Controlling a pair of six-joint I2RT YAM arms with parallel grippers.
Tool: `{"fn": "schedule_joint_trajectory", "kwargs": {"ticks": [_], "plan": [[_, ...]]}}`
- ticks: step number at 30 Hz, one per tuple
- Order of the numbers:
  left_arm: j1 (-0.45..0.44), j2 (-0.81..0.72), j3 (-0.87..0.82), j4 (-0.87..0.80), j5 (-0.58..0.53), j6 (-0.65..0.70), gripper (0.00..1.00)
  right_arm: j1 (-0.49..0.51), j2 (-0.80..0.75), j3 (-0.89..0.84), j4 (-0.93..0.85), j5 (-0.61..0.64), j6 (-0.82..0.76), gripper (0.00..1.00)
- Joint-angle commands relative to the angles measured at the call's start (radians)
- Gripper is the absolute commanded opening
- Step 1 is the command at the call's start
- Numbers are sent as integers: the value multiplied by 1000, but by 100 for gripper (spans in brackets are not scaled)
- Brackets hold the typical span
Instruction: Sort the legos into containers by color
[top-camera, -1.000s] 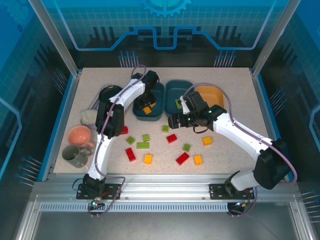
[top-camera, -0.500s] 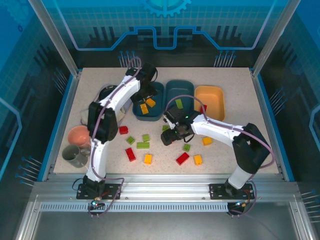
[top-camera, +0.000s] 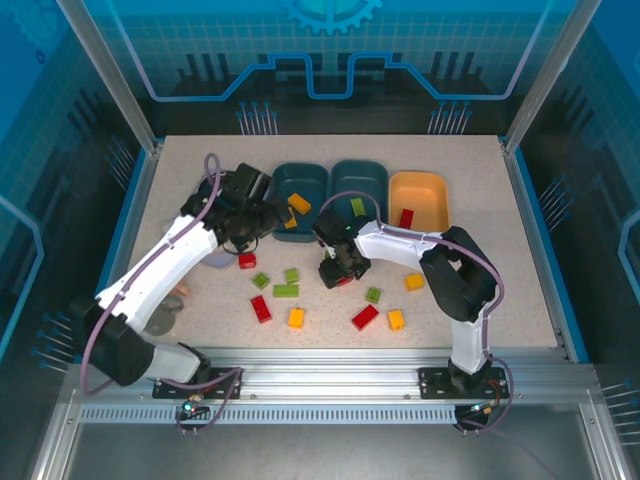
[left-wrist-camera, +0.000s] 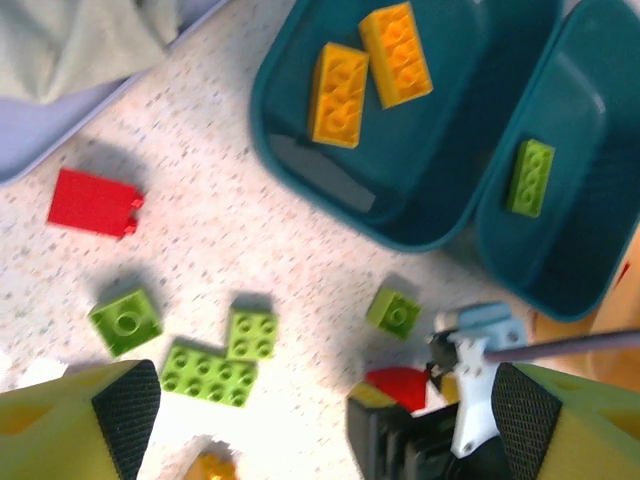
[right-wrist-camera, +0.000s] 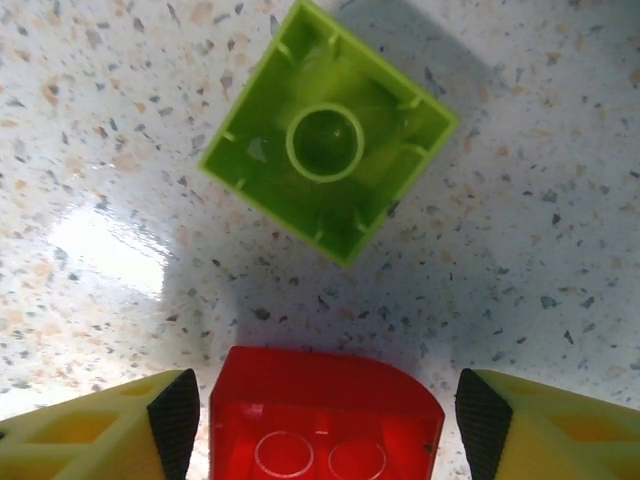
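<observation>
Right wrist view: right gripper (right-wrist-camera: 320, 425) nose-down, jaws apart astride red brick (right-wrist-camera: 325, 405); left gripper (top-camera: 263, 216) agape, empty.

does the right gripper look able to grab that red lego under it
Likely yes: the red lego sits between the right gripper's open fingers, and the upside-down green lego lies clear ahead of them.

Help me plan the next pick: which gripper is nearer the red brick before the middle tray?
Right. The right gripper is over the red brick, fingers either side. The left gripper hangs farther left, beside the left tray.
</observation>
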Motion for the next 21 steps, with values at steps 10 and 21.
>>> {"fn": "schedule_joint_trajectory", "kwargs": {"ticks": [10,21], "plan": [[-30,-153,-119,33,16,-37,89,4,36,34,-62,36,35,48],[-191,-66,-112,219,87,28,89,-180,-284,3,-162,143,73,44]]}}
